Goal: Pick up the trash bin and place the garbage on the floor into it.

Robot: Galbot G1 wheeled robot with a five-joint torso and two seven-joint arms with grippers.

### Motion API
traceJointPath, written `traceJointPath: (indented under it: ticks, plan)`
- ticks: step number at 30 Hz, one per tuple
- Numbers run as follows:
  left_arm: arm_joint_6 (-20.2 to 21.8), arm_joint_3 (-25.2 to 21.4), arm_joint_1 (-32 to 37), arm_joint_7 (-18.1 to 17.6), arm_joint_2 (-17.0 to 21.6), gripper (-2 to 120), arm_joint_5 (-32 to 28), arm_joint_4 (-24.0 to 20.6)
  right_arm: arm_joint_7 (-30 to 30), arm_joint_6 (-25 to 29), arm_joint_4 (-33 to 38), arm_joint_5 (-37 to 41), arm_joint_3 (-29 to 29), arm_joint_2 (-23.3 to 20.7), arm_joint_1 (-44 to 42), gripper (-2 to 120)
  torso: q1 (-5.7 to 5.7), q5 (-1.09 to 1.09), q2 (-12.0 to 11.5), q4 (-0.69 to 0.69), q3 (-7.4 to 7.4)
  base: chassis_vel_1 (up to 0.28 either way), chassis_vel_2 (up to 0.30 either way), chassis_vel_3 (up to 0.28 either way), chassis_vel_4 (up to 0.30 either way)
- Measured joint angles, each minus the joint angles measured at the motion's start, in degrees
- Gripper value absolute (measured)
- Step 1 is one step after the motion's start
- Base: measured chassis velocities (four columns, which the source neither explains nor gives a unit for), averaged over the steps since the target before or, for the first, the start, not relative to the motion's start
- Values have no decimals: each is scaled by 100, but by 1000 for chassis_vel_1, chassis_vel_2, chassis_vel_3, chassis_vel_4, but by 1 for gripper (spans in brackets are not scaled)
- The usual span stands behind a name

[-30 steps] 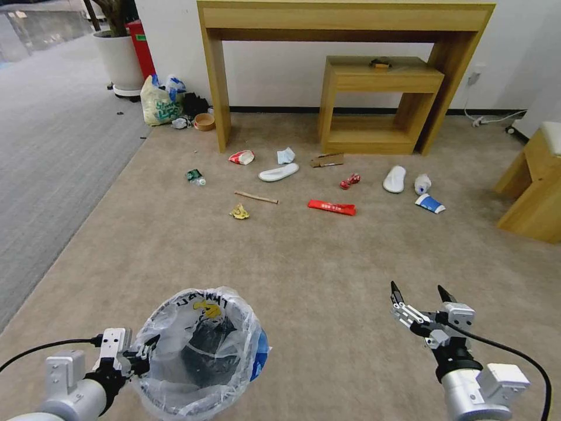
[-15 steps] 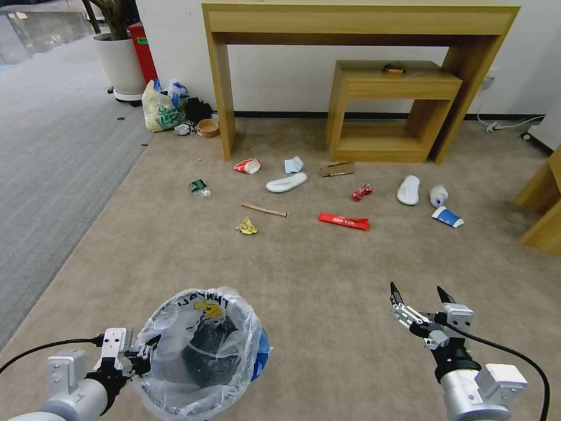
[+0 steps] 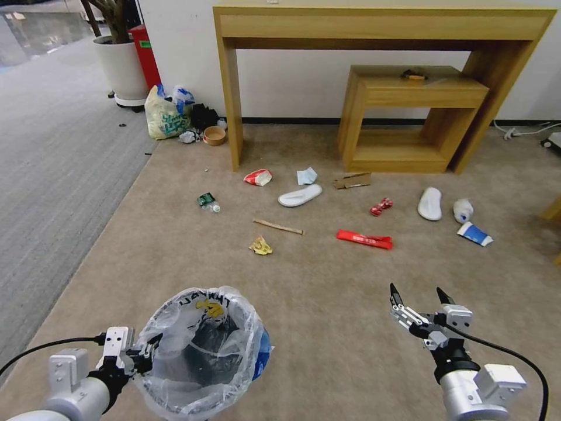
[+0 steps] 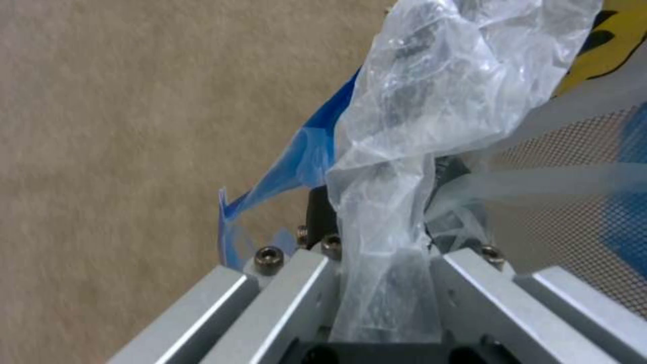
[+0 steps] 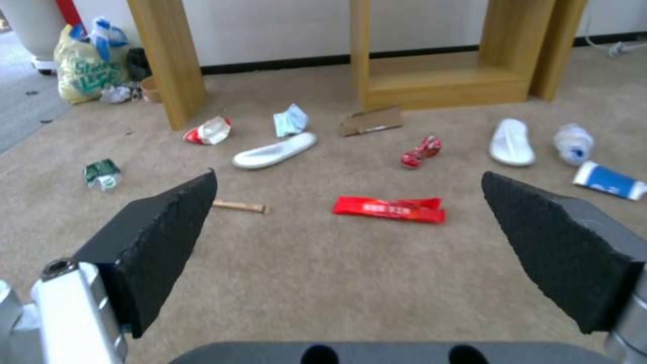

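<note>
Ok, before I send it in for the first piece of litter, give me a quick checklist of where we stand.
1. Trash bin held by left gripper, fingers clamped on the liner: ok.
2. Bin mouth open and facing up: ok.
3. Right gripper open and empty: ok.
4. Carpet bare between right gripper and red wrapper: ok.
5. Wrapper lying flat, apart from other litter: ok.
6. Wrapper within reach from here: cannot tell.
</note>
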Motion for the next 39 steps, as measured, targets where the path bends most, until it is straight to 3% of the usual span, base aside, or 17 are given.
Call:
traceJointPath:
  ticks: [39]
  plan:
    - [1,4,30,18,-4,0,33,-63,-31,36,-137,-57,-24,-14,-50,100,-1,-1,0,1,0,-76,294,78,-294]
